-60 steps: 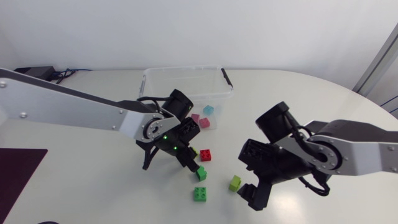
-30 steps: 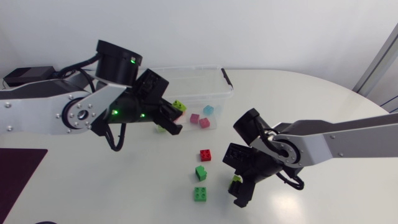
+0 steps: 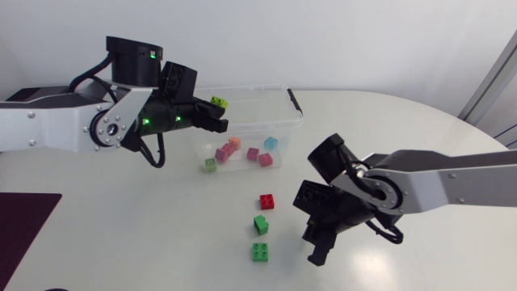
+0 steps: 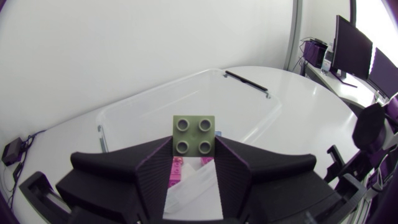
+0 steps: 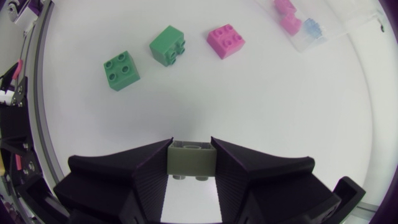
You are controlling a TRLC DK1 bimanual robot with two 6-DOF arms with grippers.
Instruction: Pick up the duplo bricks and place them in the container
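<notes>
L claw (image 4: 194,148) was clenched on a lime 2x2 brick (image 4: 194,132), studs facing the wrist cam. It was held up over the clear container (image 3: 242,90), near the front-left rim. The container's open mouth lay ahead of & below the fingers, so a drop there looked like the next call, prob. after a short carry inward.

R claw (image 5: 191,153) was also grasping: a second lime brick (image 5: 191,163) was pinched between both fingers, low over the worktop (image 3: 161,226), well apart from the container. From R claw the container lay ahead, past the red brick (image 3: 266,201). Its long axis ran side to side in the head view. L arm was clearly the nearer.

Loose on the worktop, all ahead of R claw: the red brick, a tipped green brick (image 3: 261,224) & a studs-up green brick (image 3: 259,251). Bricks in the container (image 3: 253,153): pink, blue, orange, green. No readable labels or print seen anywhere.
</notes>
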